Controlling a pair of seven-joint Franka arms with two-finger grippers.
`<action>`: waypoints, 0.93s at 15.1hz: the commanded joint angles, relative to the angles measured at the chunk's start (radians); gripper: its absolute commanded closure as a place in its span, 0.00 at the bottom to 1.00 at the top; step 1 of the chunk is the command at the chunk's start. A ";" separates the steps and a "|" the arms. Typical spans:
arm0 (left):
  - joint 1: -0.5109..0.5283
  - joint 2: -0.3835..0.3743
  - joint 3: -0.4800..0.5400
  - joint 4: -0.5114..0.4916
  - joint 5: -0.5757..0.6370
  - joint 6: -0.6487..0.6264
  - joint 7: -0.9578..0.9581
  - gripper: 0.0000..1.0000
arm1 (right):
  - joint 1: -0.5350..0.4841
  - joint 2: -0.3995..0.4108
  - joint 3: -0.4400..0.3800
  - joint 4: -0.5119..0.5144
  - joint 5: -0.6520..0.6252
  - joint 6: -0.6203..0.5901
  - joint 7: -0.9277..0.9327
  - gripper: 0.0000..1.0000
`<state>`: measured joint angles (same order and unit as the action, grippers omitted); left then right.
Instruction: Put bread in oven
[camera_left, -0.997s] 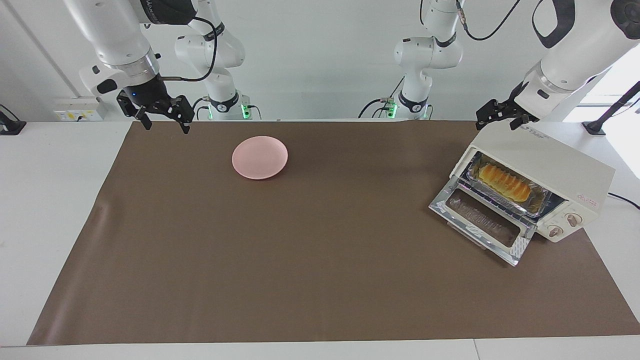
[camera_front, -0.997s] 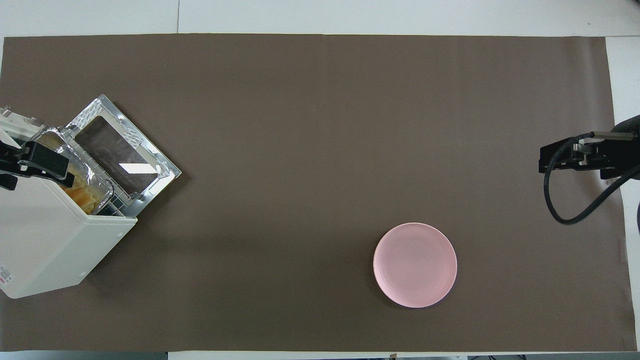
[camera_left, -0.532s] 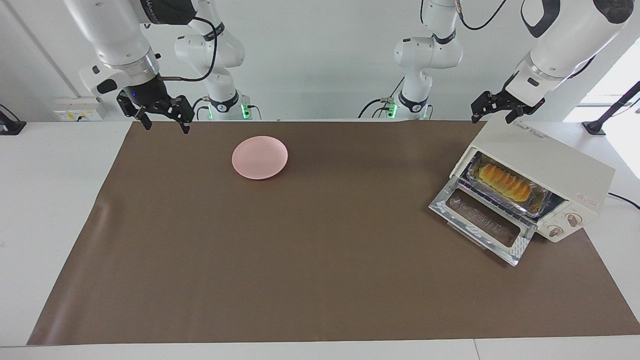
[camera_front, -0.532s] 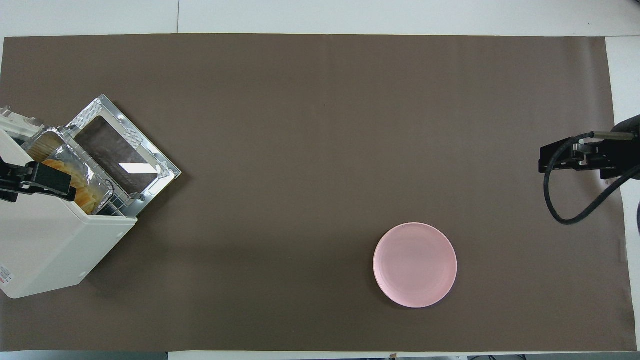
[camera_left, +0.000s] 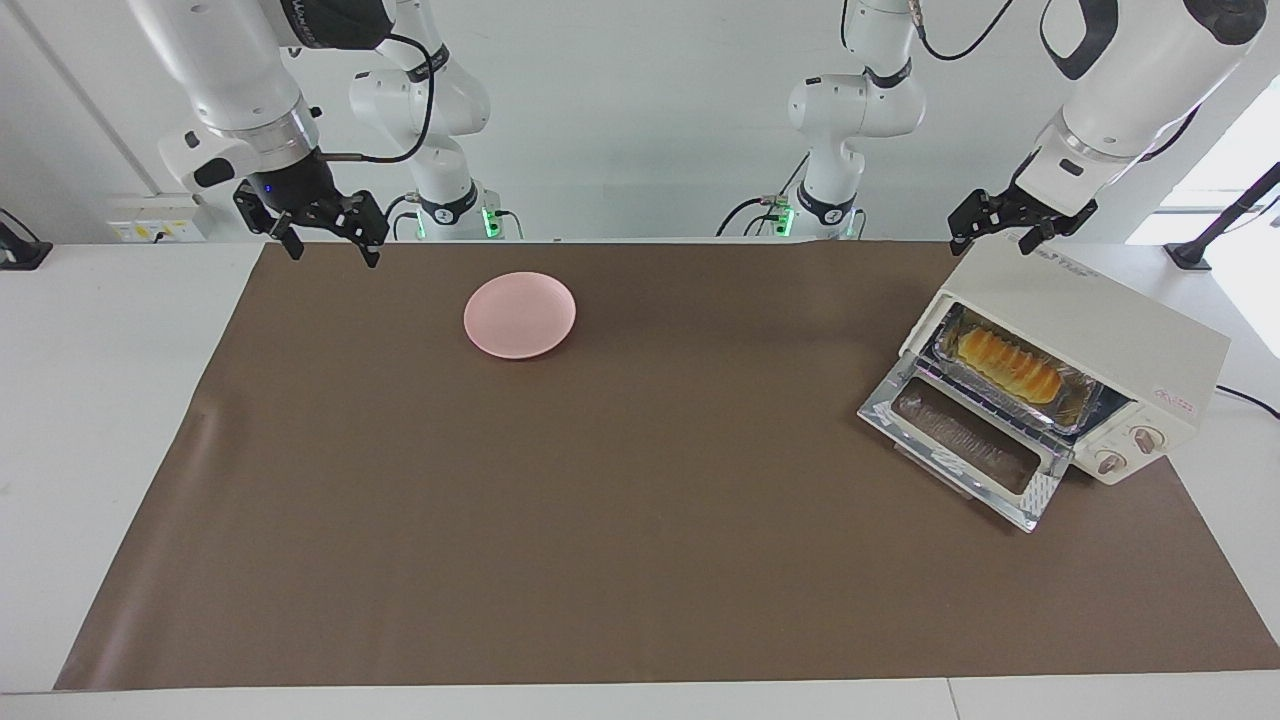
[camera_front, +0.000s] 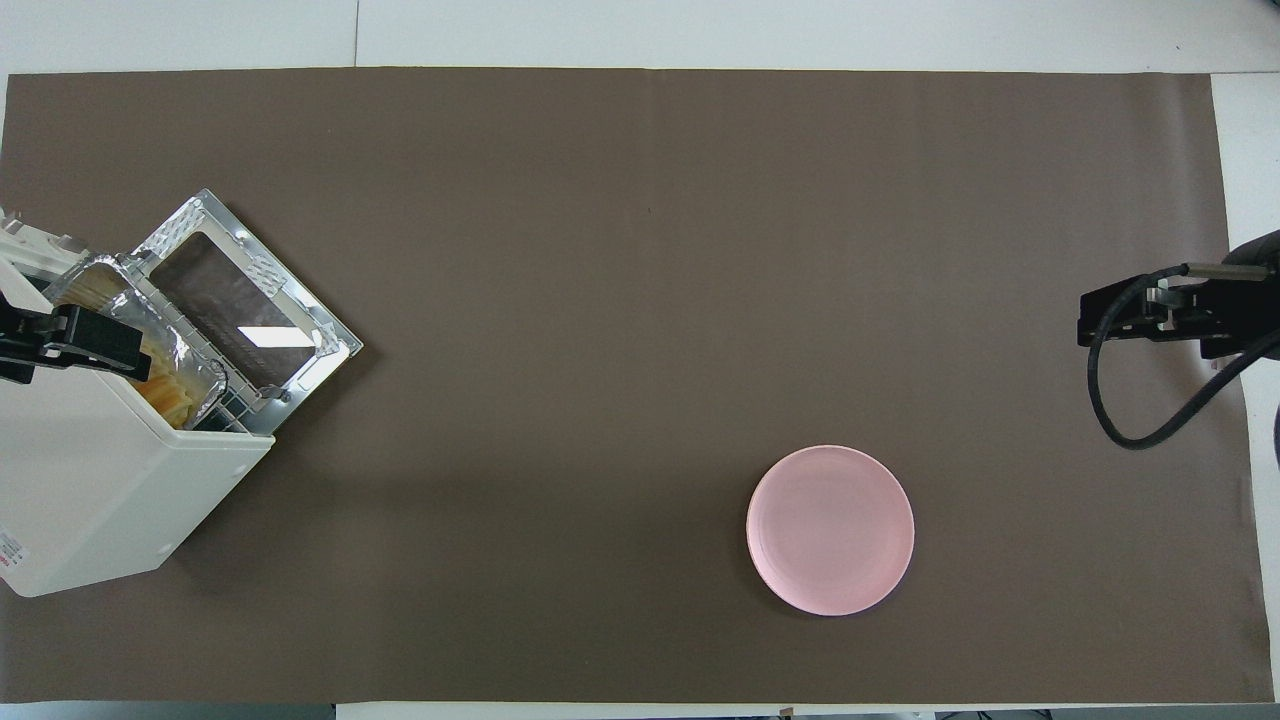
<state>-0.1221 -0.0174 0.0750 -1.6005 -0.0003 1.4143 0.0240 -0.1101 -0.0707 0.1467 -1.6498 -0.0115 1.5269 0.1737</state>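
From the camera facing the robots, the bread (camera_left: 1007, 365) lay in a foil tray (camera_left: 1075, 413) on the rack inside the oven (camera_left: 1130, 335), whose glass door (camera_left: 965, 448) hung open toward the middle of the table, likely left down so the loaf could be slid in. The left gripper (camera_left: 992, 234) hung empty over the oven's top edge, jaws spread. The right gripper (camera_left: 327, 235) waited over the mat's corner at its own end, jaws apart and holding nothing. A bare pink plate (camera_left: 519, 314) sat near the robots, probably where the loaf had come from. A brown mat (camera_left: 600, 520) covered the white table (camera_left: 100, 400); plain white walls stood around the arms.

From overhead, the oven (camera_front: 90, 490) sat angled at the left arm's end, the left gripper (camera_front: 70, 340) over the tray's (camera_front: 190, 365) mouth and partly covering the bread (camera_front: 170, 400). The plate (camera_front: 830, 530) lay well apart from it, the right gripper (camera_front: 1130, 320) over the mat's (camera_front: 640, 250) edge. The placing looked done; only the door remained open.
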 joint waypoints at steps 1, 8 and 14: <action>0.025 0.020 -0.030 0.034 0.017 0.005 0.042 0.00 | -0.005 -0.009 0.002 -0.004 -0.001 -0.013 0.013 0.00; 0.079 0.027 -0.141 0.034 0.029 0.037 0.017 0.00 | -0.006 -0.009 0.002 -0.004 -0.001 -0.013 0.013 0.00; 0.090 0.031 -0.138 0.033 0.023 0.066 -0.019 0.00 | -0.006 -0.009 0.002 -0.004 -0.001 -0.013 0.013 0.00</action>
<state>-0.0421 0.0028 -0.0521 -1.5856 0.0132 1.4748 0.0230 -0.1101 -0.0707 0.1467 -1.6498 -0.0115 1.5269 0.1737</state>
